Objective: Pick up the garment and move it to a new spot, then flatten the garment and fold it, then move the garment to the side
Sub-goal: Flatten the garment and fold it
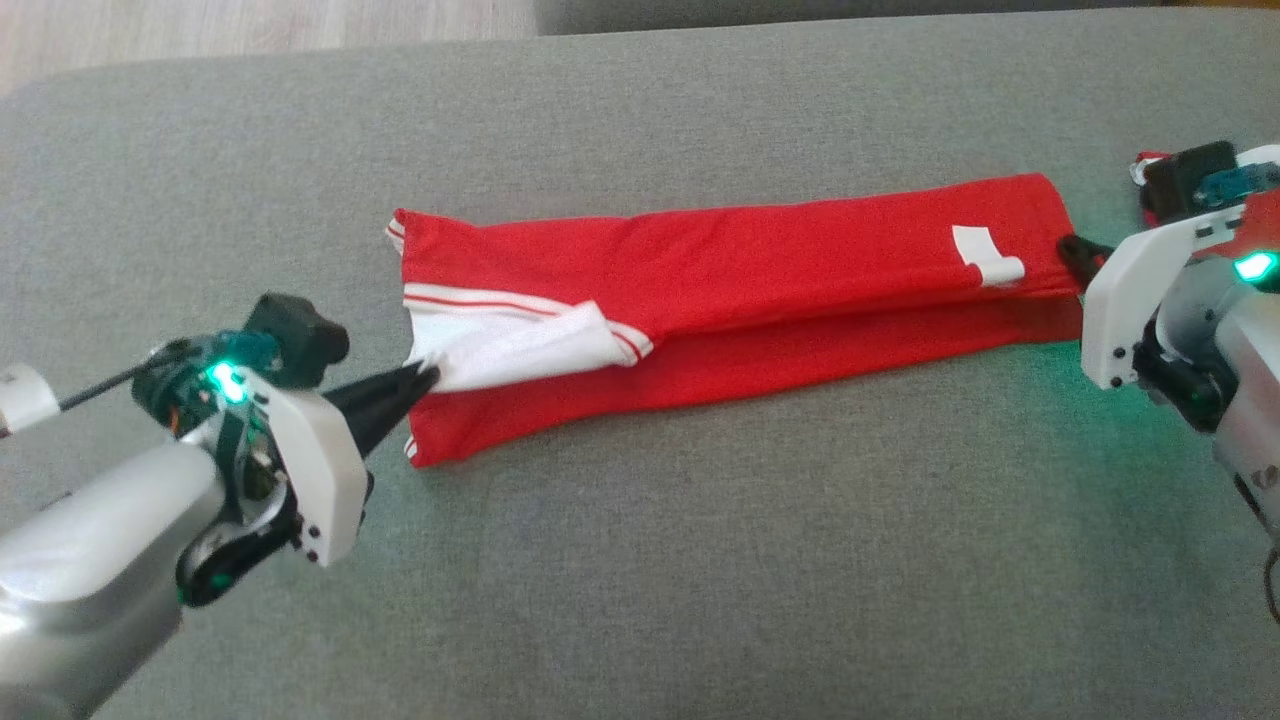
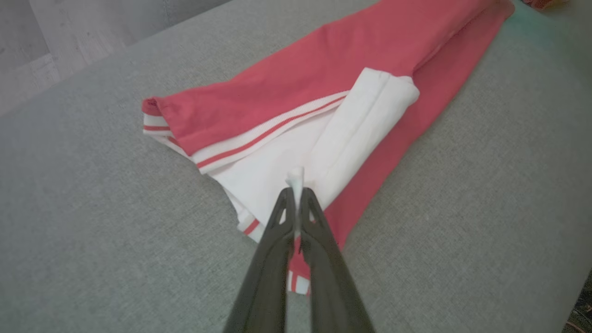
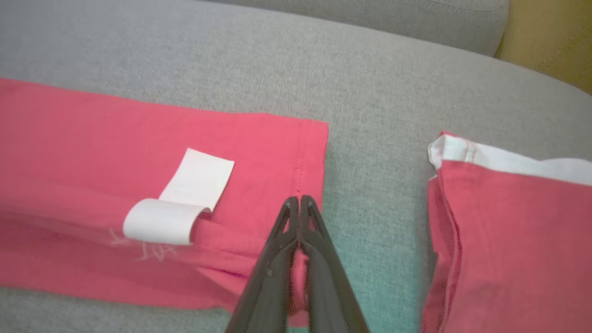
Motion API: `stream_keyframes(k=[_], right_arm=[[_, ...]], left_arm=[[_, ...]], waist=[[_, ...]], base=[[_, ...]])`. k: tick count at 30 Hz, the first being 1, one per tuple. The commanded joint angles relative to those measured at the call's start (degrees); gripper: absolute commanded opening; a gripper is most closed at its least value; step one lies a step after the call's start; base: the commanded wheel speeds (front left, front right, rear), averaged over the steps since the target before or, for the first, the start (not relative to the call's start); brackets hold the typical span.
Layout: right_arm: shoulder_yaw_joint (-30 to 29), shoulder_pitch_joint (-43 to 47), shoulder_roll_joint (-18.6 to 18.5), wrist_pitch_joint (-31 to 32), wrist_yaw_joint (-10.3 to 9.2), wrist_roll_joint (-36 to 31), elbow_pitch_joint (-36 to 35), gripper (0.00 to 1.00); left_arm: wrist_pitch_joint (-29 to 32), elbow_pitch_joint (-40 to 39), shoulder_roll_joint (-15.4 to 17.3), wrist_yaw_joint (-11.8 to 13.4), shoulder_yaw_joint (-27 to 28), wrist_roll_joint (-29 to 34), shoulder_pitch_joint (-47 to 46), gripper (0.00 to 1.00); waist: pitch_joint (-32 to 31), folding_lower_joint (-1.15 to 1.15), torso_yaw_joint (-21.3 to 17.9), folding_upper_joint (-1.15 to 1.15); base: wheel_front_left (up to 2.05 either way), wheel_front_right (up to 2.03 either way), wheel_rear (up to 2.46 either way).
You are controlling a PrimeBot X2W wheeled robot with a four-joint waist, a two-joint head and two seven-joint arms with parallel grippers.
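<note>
Left wrist view: left gripper (image 2: 296, 192) pinched tight on the white trim of the red garment (image 2: 323, 60). The right gripper (image 3: 299, 200) is closed on the opposite hem. The garment lies as a long folded strip on the grey cushion (image 1: 700, 560), long axis left-right. Judged light, limp, not slippery; hold it by both end hems together.

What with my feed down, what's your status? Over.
Left pincer shut on garment, white end. Right pincer shut on hem. Folded lengthwise on cushion. Second red cloth nearby.
</note>
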Motion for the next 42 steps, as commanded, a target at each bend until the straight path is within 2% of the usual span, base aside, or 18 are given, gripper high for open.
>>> stream_keyframes(k=[1, 7, 8, 9, 12, 15, 19, 25, 29, 30, 32, 34, 36, 38, 42], right_arm=[[1.3, 1.0, -1.7, 0.6, -0.05, 0.6, -1.4, 0.0], [5.1, 0.8, -2.4, 2.4, -0.05, 2.6, -1.8, 0.0], [5.5, 0.6, -2.5, 2.0, -0.05, 2.7, -1.8, 0.83], [5.6, 0.5, -2.4, 1.6, -0.05, 3.2, -1.6, 1.0], [5.6, 0.3, -1.8, 0.7, -0.05, 5.0, -1.2, 1.0], [5.3, -0.3, -1.3, -1.3, -0.05, 6.2, -0.6, 1.0], [2.4, -1.3, 0.2, -6.6, -0.05, 8.7, 0.6, 1.0], [-0.6, -1.7, 3.3, -17.4, -0.05, 9.5, 2.7, 1.0], [-2.5, -1.1, 6.3, -25.8, -0.05, 8.0, 3.7, 1.0], [-2.5, -1.1, 6.3, -25.8, -0.05, 8.0, 3.7, 1.0], [-4.4, -0.5, 7.8, -27.2, -0.05, 6.8, 3.7, 1.0], [-8.1, 0.3, 8.6, -27.4, -0.05, 3.8, 1.2, 1.0], [-14.9, 3.0, 9.4, -27.4, -0.05, -0.7, -2.7, 1.0], [-21.7, 7.3, 10.5, -27.4, -0.05, -8.5, -7.3, 1.0], [-35.9, 18.9, 17.3, -27.4, -0.05, -22.1, -17.7, 1.0]], left_arm=[[0.8, -1.3, 2.9, 0.5, 2.0, -0.6, -1.0, 0.0], [2.7, -2.2, 2.8, 0.8, 1.2, -1.7, -0.3, 0.0], [2.5, -2.3, 2.6, 1.1, 1.2, -1.7, -0.2, 0.28], [2.1, -2.2, 2.4, 1.6, 1.5, -1.8, -0.1, 1.0], [0.2, -1.4, 1.7, 2.9, 2.2, -1.6, 0.1, 1.0], [-4.1, -0.3, 0.5, 5.6, 4.1, -0.9, 0.3, 1.0], [-12.3, 1.8, -2.1, 9.8, 7.9, -0.9, 1.0, 1.0], [-24.8, 4.7, -6.3, 14.5, 13.4, -1.3, 3.5, 1.0], [-27.1, 5.4, -8.8, 16.7, 18.1, -0.1, 7.0, 1.0], [-27.1, 5.4, -8.8, 16.7, 18.1, -0.1, 7.0, 1.0], [-27.2, 3.5, -10.5, 17.7, 23.3, 2.5, 9.6, 1.0], [-27.2, 1.2, -12.6, 18.3, 29.2, 5.9, 13.4, 1.0], [-27.2, -0.8, -14.9, 18.1, 34.3, 9.8, 17.6, 1.0], [-27.2, -2.5, -17.5, 17.4, 39.2, 13.2, 21.7, 1.0], [-27.2, -5.1, -23.3, 14.5, 48.1, 19.9, 28.6, 1.0]], waist=[[0.1, 0.0, -0.1, 0.0], [0.5, 0.0, -0.7, 0.0], [0.4, 0.0, -0.8, 0.0], [0.4, 0.0, -0.8, 0.0], [-0.2, 0.0, -1.2, 0.0], [-1.2, 0.0, -1.6, 0.0], [-3.1, 0.0, -1.9, 0.0], [-6.4, 0.0, -2.4, 0.0], [-8.3, 0.0, -2.7, 0.0], [-8.3, 0.0, -2.7, 0.0], [-8.9, 0.0, -2.7, 0.0], [-9.2, 0.0, -2.8, 0.0], [-9.4, 0.0, -2.8, 0.0], [-9.6, 0.0, -2.9, 0.0], [-9.8, 0.0, -2.9, 0.0]], base=[[0.0, 0.0, 0.0], [0.0, 0.0, 0.0], [0.0, 0.0, 0.0], [0.0, 0.0, 0.0], [0.0, 0.0, 0.0], [0.0, 0.0, 0.0], [0.0, 0.0, 0.0], [0.0, 0.0, 0.0], [0.0, 0.0, 0.0], [0.0, 0.0, 0.0], [0.0, 0.0, 0.0], [0.0, 0.0, 0.0], [0.0, 0.0, 0.0], [0.0, 0.0, 0.0], [0.0, 0.0, 0.0]])
